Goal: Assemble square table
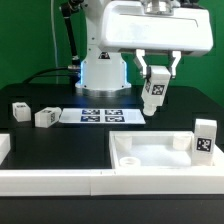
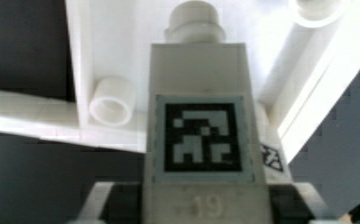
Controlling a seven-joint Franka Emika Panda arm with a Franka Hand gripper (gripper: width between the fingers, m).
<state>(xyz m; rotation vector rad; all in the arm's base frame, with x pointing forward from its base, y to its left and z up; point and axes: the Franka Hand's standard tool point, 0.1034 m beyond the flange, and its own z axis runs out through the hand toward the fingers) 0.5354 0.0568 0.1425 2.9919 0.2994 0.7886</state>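
— What is at the exterior view's left?

— A short white blocky tagged leg (image 1: 20, 111) and its twin (image 1: 46, 117) lie close together on the black table (image 1: 40, 145). The marker board (image 1: 100, 115) lies flat at centre.

— And your jaws?

— My gripper (image 1: 155, 78) is clamped on a 3rd leg (image 1: 153, 92). It hangs in the air right of centre, above the large white square plastic top (image 1: 160, 152) at lower right. A 4th leg (image 1: 205, 138) stands upright at the far right.
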